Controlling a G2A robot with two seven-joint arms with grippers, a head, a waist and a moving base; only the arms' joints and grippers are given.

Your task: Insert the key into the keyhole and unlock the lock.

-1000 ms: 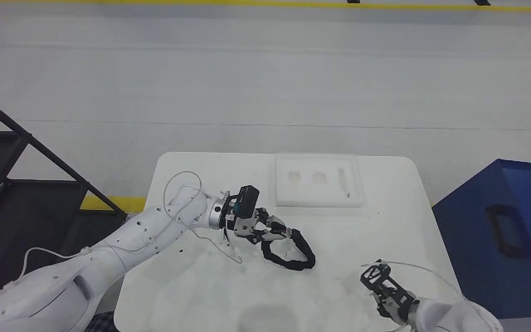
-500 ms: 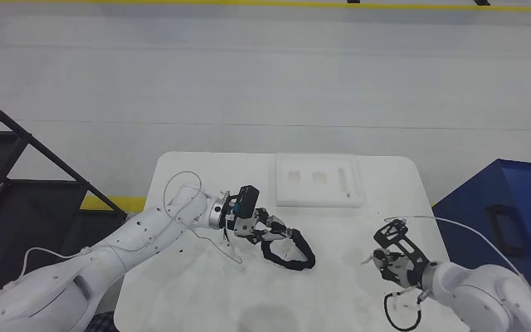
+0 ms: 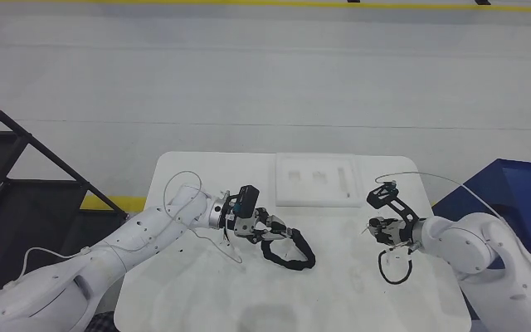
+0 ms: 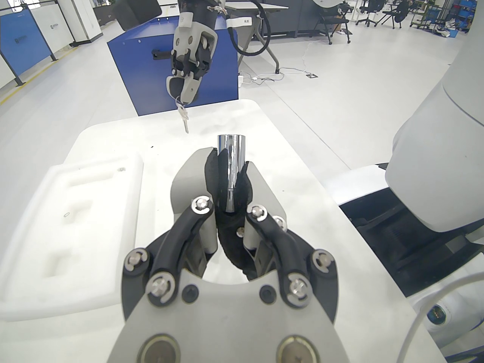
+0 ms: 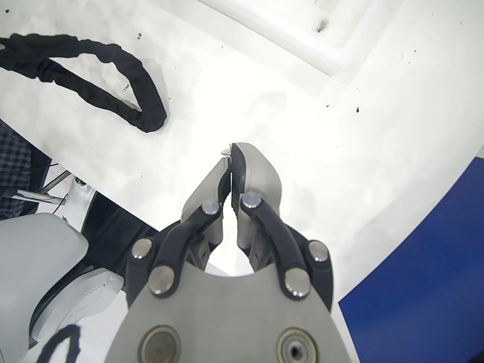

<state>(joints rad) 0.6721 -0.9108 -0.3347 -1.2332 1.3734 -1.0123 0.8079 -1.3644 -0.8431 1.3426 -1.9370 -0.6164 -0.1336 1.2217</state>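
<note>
top cam looks down at table (image 3: 332,274); wrist cams close-in, all 3 prob. share lock (image 3: 309,256).

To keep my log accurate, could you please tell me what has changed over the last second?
The right tool, shut on the key, travelled from the near right corner of the table away from the robot, ending close to the foam tray. The left tool stayed put, shut on the lock, with its black cable loop unmoved on the table.

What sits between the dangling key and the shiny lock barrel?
Nothing: in the left wrist view, only bare white table separates the key in the right tool from the lock barrel.
</note>
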